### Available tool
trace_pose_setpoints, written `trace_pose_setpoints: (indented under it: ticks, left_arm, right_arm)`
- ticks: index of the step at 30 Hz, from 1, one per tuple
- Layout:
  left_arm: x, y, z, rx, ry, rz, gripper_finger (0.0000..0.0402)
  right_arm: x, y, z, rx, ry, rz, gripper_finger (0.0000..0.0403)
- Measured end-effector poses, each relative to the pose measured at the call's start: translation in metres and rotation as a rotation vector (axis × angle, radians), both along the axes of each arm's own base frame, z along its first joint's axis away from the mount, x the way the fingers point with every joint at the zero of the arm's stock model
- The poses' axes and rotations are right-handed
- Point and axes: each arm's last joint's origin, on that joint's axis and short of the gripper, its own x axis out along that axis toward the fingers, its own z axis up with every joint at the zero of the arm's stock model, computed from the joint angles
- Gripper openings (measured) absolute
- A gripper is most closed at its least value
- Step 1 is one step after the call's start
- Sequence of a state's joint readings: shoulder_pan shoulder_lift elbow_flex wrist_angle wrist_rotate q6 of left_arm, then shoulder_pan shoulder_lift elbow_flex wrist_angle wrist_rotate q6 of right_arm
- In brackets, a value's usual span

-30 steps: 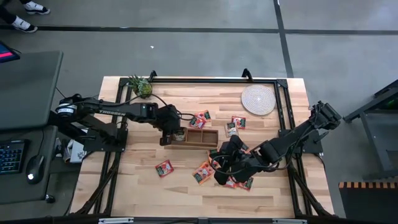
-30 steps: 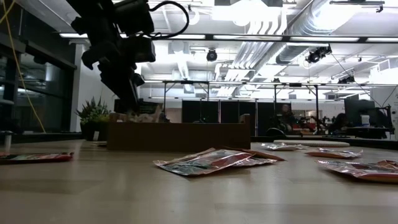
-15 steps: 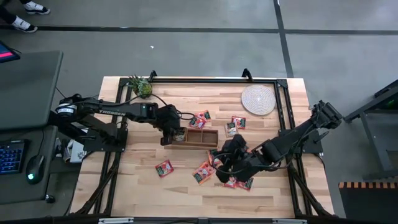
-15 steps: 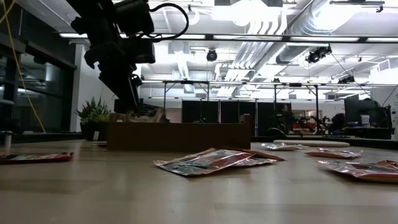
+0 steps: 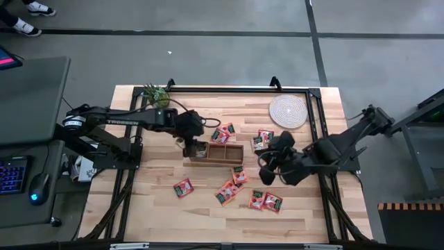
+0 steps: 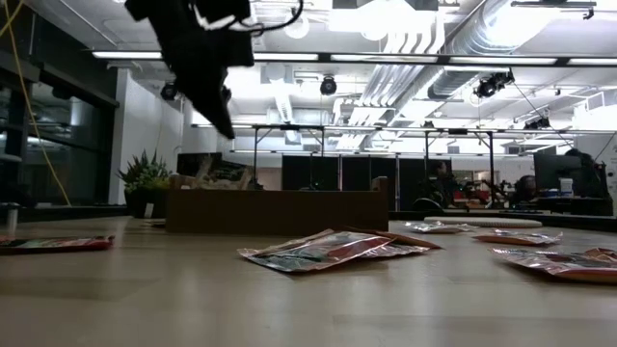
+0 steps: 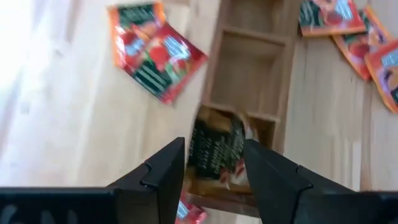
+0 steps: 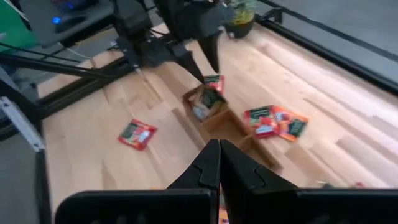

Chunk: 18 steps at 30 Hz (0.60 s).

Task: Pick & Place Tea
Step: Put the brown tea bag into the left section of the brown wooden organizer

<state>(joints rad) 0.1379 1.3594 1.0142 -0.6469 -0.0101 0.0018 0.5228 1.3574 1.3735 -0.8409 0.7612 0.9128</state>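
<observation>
Left jaws [image 7: 211, 165] hang parted and empty above the wooden box [image 5: 216, 153]; right jaws [image 8: 216, 163] pressed together, holding nothing.

Sachet lettering is too blurred to read. Crumpled tea sachets [image 7: 217, 146] sit in the box's end compartment, directly beneath the left jaws. Other sachets [image 5: 266, 201] lie scattered on the counter [image 5: 208, 208], well beyond the right jaws.

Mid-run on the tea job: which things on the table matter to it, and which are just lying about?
Job:
- loose tea sachets on the table
- sachets in the wooden box's end compartment
- wooden box
- left hand, open above that compartment
- right hand, shut, held above the table

Lying about:
- round woven mat
- potted plant
</observation>
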Motion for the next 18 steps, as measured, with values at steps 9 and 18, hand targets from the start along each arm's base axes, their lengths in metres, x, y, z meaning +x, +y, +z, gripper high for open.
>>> trace_pose_setpoints:
  ticks: [9, 18]
  left_arm:
    - [0.017, 0.006, 0.067, 0.083, -0.236, 0.144, 0.0163]
    - [0.041, 0.033, 0.095, -0.028, -0.612, 0.289, 0.0163]
  right_arm:
    - [-0.028, -0.036, -0.009, 0.005, 0.140, -0.168, 0.0000]
    - [-0.019, -0.076, -0.058, 0.098, 0.335, -0.253, 0.0000]
